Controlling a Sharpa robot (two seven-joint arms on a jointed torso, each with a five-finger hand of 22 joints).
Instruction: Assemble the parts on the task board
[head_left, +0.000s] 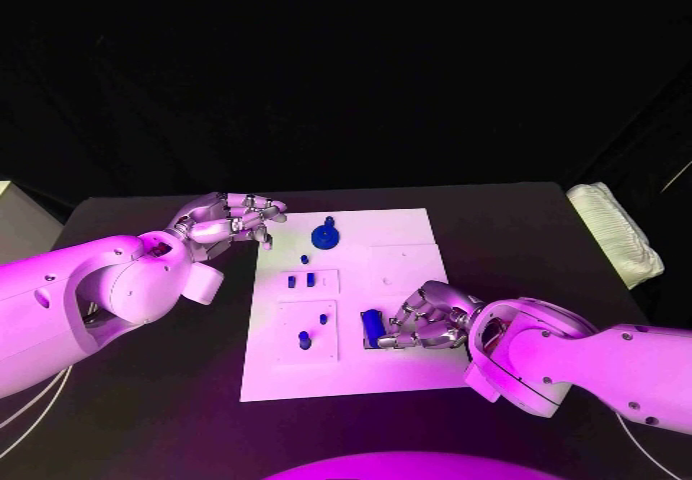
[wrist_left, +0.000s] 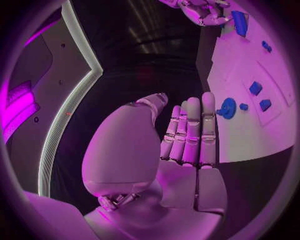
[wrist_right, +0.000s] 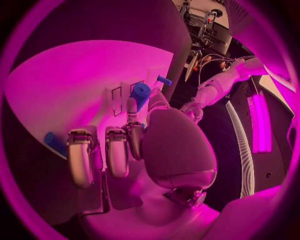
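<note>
I find no legible text, label, brand, number or sign anywhere. The task board (head_left: 404, 250) carries only thin outlined rectangles, with no lettering I can read. The blue parts (head_left: 326, 236) bear no markings that I can make out.

Matt white task board (head_left: 389, 375), glossy blue plastic parts (head_left: 327, 236).
</note>
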